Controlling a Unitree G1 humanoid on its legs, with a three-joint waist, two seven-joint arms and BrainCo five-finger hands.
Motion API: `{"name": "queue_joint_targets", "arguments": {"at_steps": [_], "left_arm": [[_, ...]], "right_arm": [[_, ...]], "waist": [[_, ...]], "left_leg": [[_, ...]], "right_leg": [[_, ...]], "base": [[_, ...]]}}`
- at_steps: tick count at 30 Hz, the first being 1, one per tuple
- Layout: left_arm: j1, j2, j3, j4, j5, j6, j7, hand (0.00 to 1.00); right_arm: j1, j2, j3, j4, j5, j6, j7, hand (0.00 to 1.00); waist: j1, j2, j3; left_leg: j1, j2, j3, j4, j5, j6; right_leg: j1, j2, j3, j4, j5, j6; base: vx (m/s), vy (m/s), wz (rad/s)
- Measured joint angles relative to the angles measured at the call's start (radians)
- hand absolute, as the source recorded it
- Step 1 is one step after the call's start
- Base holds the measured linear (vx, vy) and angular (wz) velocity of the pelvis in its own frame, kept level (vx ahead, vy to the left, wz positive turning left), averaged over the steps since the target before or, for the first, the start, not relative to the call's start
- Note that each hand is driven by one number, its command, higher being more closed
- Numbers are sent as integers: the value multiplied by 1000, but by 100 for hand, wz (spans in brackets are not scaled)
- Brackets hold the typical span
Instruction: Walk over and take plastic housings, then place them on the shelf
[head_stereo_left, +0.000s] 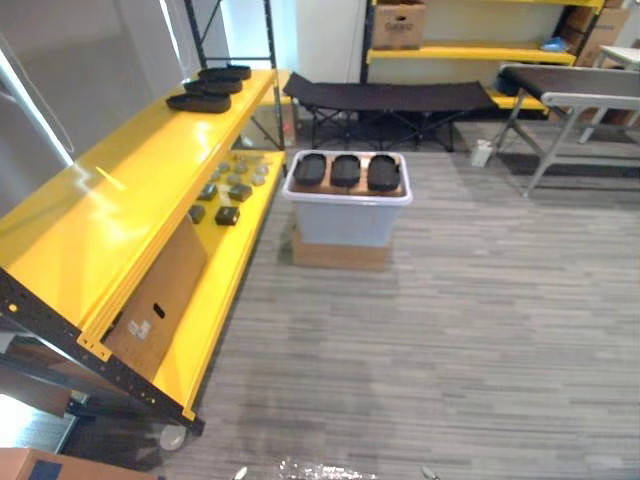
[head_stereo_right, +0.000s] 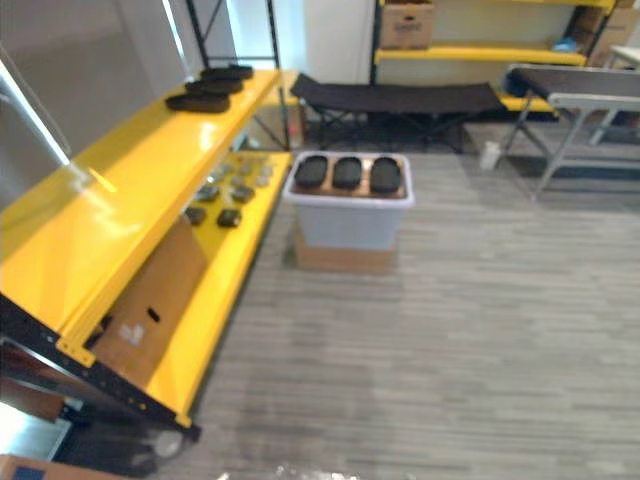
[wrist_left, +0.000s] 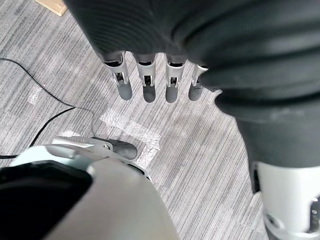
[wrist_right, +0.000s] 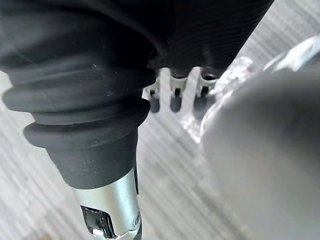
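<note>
- Sitting atop a bin (head_stereo_left: 346, 222), three housings (head_stereo_left: 346, 170) lay near the shelf (head_stereo_left: 110, 210).
- Left hand (wrist_left: 145, 80) hung over the floor (wrist_left: 200, 150), fingers straight and apart, empty.
- Right hand (wrist_right: 175, 97) had straight fingers too, empty.

Grey plank floor (head_stereo_left: 480, 330) runs beneath the fingers of the left hand (wrist_left: 146, 85), with a clear tape strip (wrist_left: 131, 131) just past their tips. Farther off stand a black folding cot (head_stereo_left: 390, 97), a grey table (head_stereo_left: 590, 100) and a white wall (head_stereo_left: 330, 35).
</note>
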Motion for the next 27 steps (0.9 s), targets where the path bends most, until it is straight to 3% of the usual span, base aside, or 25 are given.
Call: {"name": "queue_joint_targets", "arguments": {"at_steps": [7, 27], "left_arm": [[-21, -7, -7, 36, -35, -10, -37, 0], [-21, 0, -20, 35, -37, -25, -39, 0]], "right_arm": [[-31, -6, 0, 14, -3, -13, -6, 0], [-31, -6, 17, 23, -14, -32, -8, 0]], "waist": [[-2, 18, 22], [-3, 10, 27]], "left_leg": [[13, -4, 0, -1, 0, 0], [7, -7, 1, -2, -1, -1]], "right_leg": [[16, -4, -14, -4, -1, 3], [23, -3, -25, -33, 2, 4]], "base": [[-33, -1, 3], [-12, 0, 0]]}}
